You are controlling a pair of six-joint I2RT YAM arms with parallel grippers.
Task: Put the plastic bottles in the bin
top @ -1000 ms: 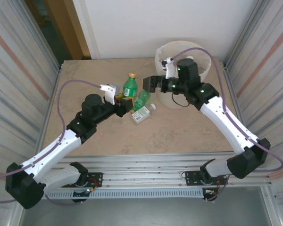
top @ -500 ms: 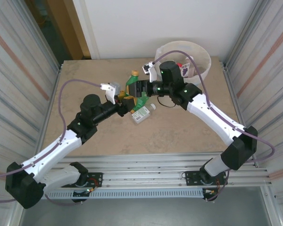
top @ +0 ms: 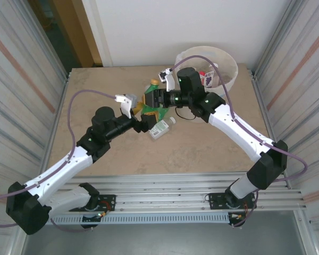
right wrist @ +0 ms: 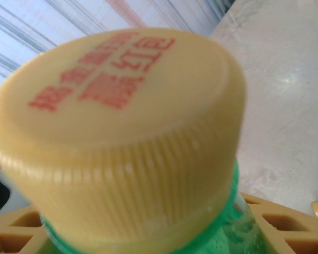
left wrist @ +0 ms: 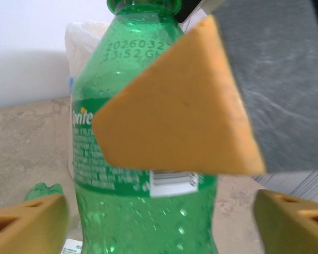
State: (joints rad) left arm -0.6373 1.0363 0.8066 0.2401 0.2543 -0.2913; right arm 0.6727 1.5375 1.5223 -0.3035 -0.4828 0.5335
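Between the left gripper's [left wrist: 159, 222] fingers [left wrist: 26, 225], which are matt ochre plastic, the bottle [left wrist: 122, 58] is glossy, see-through green plastic with a shiny film label [left wrist: 95, 159]. Its cap [right wrist: 122, 106] is dull yellow plastic, ribbed round the edge. The table [right wrist: 291, 106] beneath looks like smooth, faintly shiny stone.

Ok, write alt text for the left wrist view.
Close-up of an upright green bottle between the orange fingertips of the open left tool. An orange pad from the right arm crosses its front; beige table behind.
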